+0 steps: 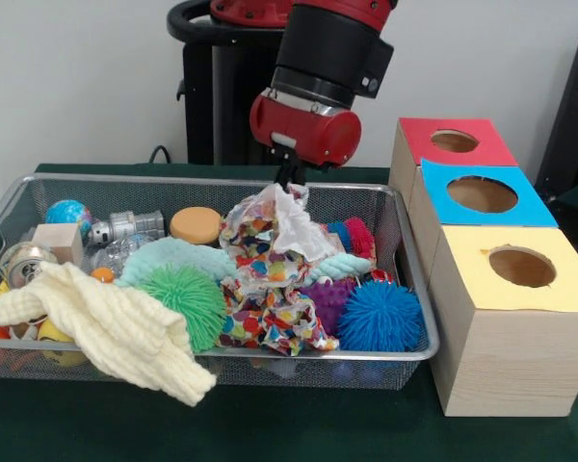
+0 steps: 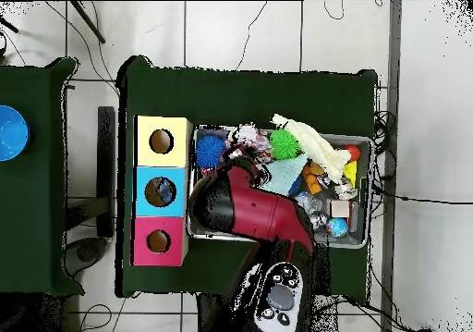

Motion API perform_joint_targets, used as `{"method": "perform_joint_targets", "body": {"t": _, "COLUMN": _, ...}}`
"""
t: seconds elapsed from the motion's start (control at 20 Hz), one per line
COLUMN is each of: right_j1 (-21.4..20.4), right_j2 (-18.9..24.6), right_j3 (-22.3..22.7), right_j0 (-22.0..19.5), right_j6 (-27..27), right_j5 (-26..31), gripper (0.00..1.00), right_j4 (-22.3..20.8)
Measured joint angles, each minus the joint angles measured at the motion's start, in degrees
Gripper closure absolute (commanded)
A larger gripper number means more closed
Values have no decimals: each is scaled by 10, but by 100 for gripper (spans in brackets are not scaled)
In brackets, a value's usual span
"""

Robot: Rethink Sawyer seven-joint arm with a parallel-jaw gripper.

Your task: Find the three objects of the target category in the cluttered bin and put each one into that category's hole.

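Front view: wire mesh bin (image 1: 416,318) was the landmark. Gripper (image 1: 291,181) hung over the bin's back middle, pinched shut on the peak of one multicoloured patterned cloth (image 1: 270,279); the cloth was pulled up into a tent, its lower part still draped on the clutter in the bin's centre. Counted in the bin: three spiky balls, i.e. one green (image 1: 186,300) left of the cloth, one blue (image 1: 380,316) in the front right corner, one purple (image 1: 329,300) between the cloth and the blue one. One cream knit cloth (image 1: 116,332) lay over the bin's front left rim, hanging outside. One light teal cloth (image 1: 173,258) sat behind the green ball. One orange disc (image 1: 197,225) at the back, one small globe ball (image 1: 67,214) in the back left corner, one wooden cube (image 1: 58,241) just in front of it. Right of the bin stood three wooden boxes, one round hole each: red top (image 1: 453,141) farthest back, blue top (image 1: 482,195) in the middle, yellow top (image 1: 520,268) nearest. Overhead view: the arm (image 2: 259,213) covered the bin's (image 2: 360,239) side toward the boxes, and the gripper itself was hidden under it. Same three boxes in a row beside the bin: yellow (image 2: 163,141), blue (image 2: 161,191), red (image 2: 158,241). The blue ball (image 2: 211,149) and green ball (image 2: 284,143) showed along the bin's far rim.
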Motion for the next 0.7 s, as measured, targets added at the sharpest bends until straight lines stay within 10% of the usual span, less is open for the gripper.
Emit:
{"method": "perform_joint_targets", "body": {"t": 0.6, "right_j1": 38, "right_j2": -2, "right_j3": 13, "right_j0": -12, "right_j6": 0, "right_j5": -43, "gripper": 100, "right_j4": 22}}
{"method": "perform_joint_targets", "body": {"t": 0.65, "right_j1": 40, "right_j2": -2, "right_j3": 14, "right_j0": -11, "right_j6": 0, "right_j5": -43, "gripper": 0, "right_j4": 23}}
{"method": "perform_joint_targets", "body": {"t": 0.7, "right_j1": 44, "right_j2": -6, "right_j3": 14, "right_j0": -7, "right_j6": 0, "right_j5": -43, "gripper": 0, "right_j4": 28}}
